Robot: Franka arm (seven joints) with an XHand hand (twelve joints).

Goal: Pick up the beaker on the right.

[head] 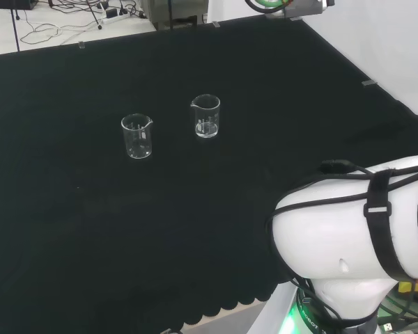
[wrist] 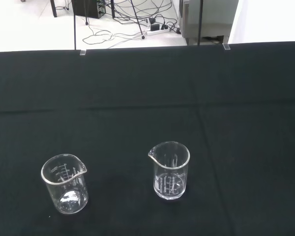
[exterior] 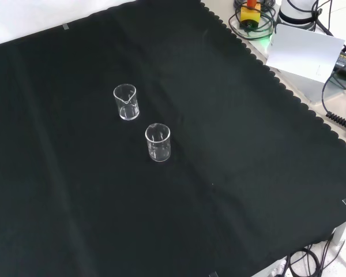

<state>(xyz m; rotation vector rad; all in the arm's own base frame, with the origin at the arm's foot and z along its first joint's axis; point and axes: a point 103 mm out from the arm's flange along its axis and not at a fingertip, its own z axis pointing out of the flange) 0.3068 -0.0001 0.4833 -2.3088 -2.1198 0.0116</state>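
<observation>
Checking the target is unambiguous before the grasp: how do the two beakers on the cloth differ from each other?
In the head view the right beaker stands a little farther off than the left beaker. In that view the right beaker's spout points left, while the left beaker's spout points right, so the spouts face each other. The right beaker holds a little clear liquid, while the left one looks empty. Both are upright, clear, similar in size, with printed scale marks, standing apart on the black cloth.
</observation>
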